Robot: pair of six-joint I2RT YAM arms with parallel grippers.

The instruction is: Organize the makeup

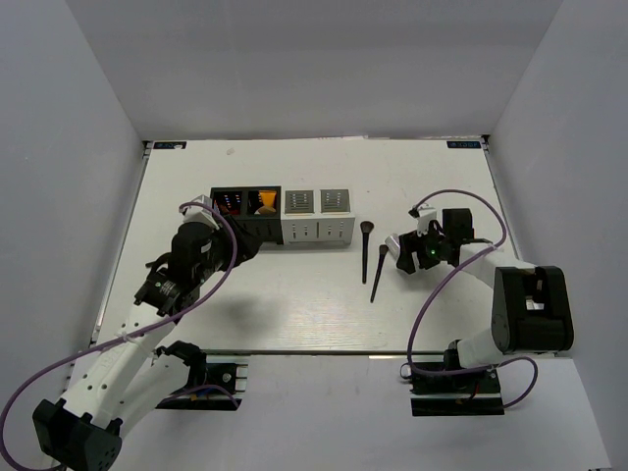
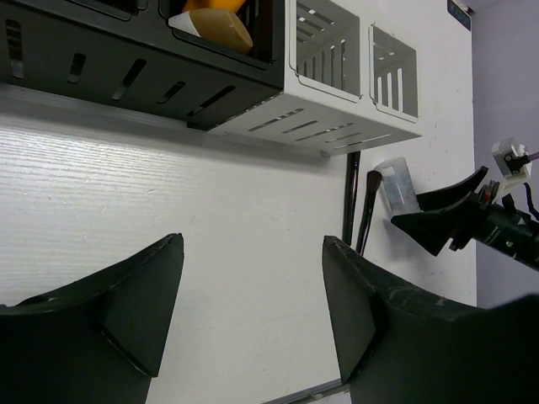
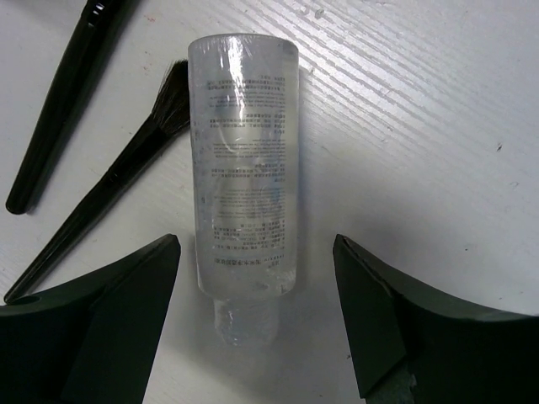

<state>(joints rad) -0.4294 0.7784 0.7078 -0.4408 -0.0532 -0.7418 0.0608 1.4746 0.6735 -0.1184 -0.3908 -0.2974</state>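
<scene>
One clear bottle (image 3: 242, 160), cylindrical, fine-printed, lying flat; two black brushes (image 3: 101, 187)

Two brushes (image 1: 365, 251) (image 1: 378, 274), one bottle (image 3: 244, 168) loose on the table (plus two organizers (image 1: 257, 238) (image 1: 319, 233))

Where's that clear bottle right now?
In the right wrist view, the clear bottle lies on the table between the open jaws of the right gripper, right of the two black brushes.
</scene>
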